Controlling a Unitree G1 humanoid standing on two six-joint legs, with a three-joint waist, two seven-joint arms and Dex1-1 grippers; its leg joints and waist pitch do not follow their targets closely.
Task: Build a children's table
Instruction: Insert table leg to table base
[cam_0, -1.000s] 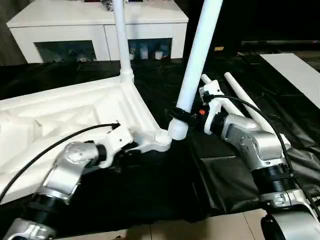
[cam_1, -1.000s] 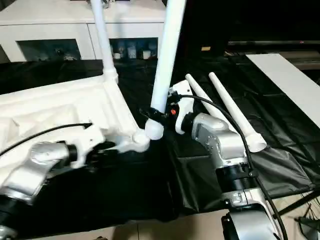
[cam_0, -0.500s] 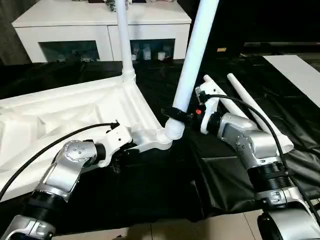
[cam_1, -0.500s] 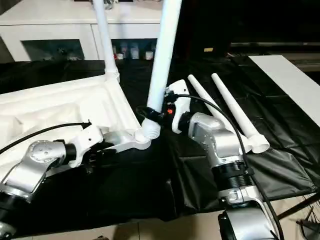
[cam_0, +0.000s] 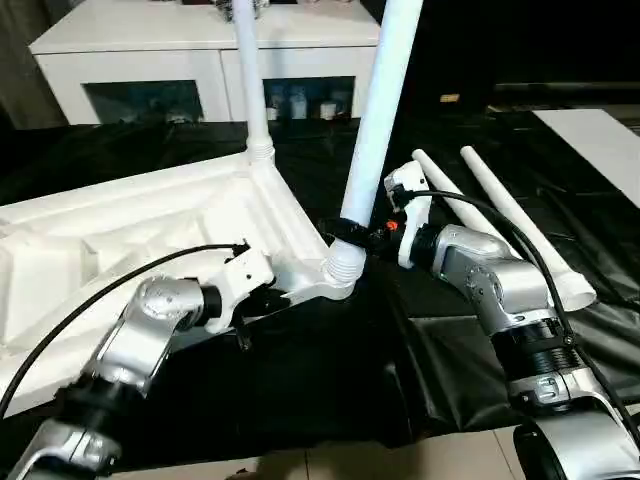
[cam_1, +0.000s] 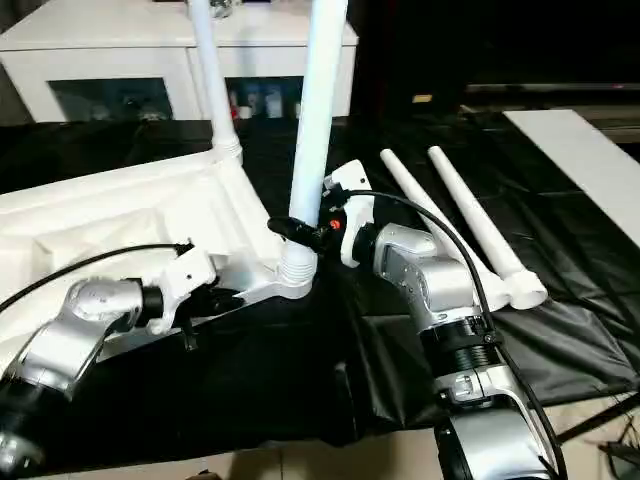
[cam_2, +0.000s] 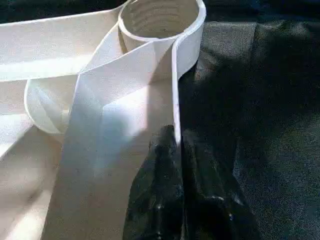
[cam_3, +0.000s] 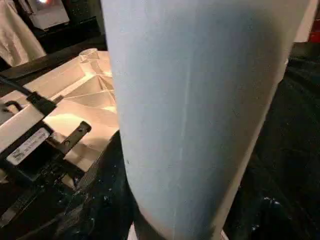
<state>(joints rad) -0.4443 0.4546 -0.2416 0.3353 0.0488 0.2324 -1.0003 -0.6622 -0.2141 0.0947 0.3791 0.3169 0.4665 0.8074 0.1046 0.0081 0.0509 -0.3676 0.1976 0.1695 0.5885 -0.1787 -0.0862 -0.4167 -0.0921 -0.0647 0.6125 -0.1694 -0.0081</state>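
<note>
Leg held at the corner socket of the upturned tabletop

The tabletop (cam_0: 150, 240) lies upside down on black sheet (cam_0: 330, 380). The right gripper (cam_0: 352, 230) has its fingers clamped around a leg (cam_0: 375, 130), its lower end at the tabletop's near corner socket (cam_2: 160, 20). The left gripper (cam_2: 177, 145) pinches the tabletop's thin edge beside that socket. Another leg (cam_0: 248, 80) stands in the far corner; two legs (cam_0: 500, 215) lie right of the tabletop
</note>
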